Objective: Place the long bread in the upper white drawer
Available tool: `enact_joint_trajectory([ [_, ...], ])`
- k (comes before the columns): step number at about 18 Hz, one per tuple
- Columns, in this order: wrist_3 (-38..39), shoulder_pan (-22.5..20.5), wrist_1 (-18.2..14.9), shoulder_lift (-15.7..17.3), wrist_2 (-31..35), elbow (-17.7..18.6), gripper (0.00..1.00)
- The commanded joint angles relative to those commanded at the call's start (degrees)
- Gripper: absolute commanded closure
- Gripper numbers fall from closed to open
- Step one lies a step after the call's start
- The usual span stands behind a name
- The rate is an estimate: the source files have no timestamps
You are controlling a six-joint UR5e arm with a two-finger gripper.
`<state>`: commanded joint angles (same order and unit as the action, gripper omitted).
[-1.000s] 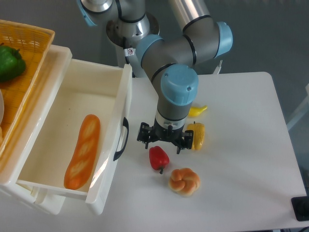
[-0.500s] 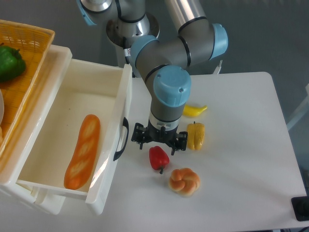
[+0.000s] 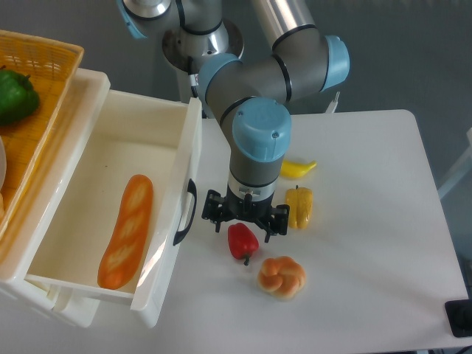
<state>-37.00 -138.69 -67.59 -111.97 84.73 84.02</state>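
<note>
The long bread [image 3: 126, 230] is an orange-brown baguette with pale score marks. It lies inside the upper white drawer [image 3: 103, 140], which is pulled open, its dark curved handle [image 3: 185, 212] facing right. My gripper [image 3: 245, 221] is open and empty. It hangs over the table just right of the drawer's handle, directly above a red pepper [image 3: 242, 241].
A yellow pepper [image 3: 299, 206] and a small yellow chili [image 3: 297, 169] lie right of the gripper. A round knotted tan bun [image 3: 281, 276] sits below the red pepper. A woven yellow basket [image 3: 33, 88] with a green pepper [image 3: 15, 96] is at the upper left.
The arm has shifted slightly left, toward the drawer's handle, over the first half second, then held almost still. The bread and drawer have not moved.
</note>
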Motion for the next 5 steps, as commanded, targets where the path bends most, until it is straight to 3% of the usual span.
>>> enact_joint_trajectory([
  [5, -1.8, -0.1, 0.1, 0.4, 0.0, -0.1, 0.0],
])
